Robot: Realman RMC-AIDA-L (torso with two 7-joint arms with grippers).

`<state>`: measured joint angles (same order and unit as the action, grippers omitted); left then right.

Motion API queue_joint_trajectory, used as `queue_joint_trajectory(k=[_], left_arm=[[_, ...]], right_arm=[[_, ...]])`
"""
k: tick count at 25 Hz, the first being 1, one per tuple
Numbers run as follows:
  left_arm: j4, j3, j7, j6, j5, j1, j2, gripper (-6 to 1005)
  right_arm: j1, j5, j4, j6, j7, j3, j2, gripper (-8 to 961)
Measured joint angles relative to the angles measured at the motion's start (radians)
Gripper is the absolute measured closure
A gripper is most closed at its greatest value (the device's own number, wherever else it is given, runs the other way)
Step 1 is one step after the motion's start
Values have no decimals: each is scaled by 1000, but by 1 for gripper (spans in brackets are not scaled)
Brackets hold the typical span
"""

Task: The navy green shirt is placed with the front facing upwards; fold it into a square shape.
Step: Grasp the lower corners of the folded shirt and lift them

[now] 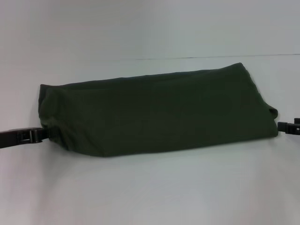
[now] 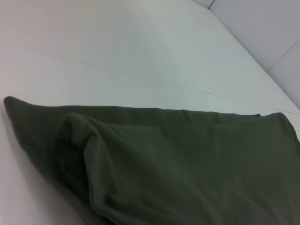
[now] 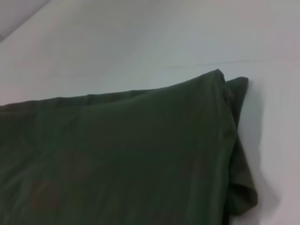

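Left gripper [image 1: 41,135] at 9 o'clock, right gripper [image 1: 281,126] at 3 o'clock, each low against one end of the navy green shirt [image 1: 159,115]. Finger state: left closed on the shirt; right cannot tell, grip unconfirmed. Shirt central on white table [image 1: 150,192], already folded into a long band, plain side up. Judged remaining: crosswise folds to a square.
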<state>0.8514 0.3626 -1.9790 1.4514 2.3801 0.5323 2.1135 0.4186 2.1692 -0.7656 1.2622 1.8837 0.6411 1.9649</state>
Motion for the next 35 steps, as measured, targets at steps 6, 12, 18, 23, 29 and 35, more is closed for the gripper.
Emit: queue_joint_trajectory(k=[6,12,18,23,29,35], left_arm=[[-4,2,4,-6,-19,1,0,964],[-5,2,6,-8,-23,5,1,963],[-6,2,6,-11,-31,7,1,963],[-8,2,6,-19,-32,10,0,964],[-8,2,8,-21,-32,14,0,964],[-10,2,8,-31,-32,15,0,964]], right_arm=[[20,45,2,-16,0,1,18,240],[36,49,11,-48,-2,6,30,254],[54,65,15,-70,-1,8,44,268],[83,112,40,-88,4,9,54,279],[92,119,54,-100,5,9,55,293],[93,121,54,-96,5,12,55,307]])
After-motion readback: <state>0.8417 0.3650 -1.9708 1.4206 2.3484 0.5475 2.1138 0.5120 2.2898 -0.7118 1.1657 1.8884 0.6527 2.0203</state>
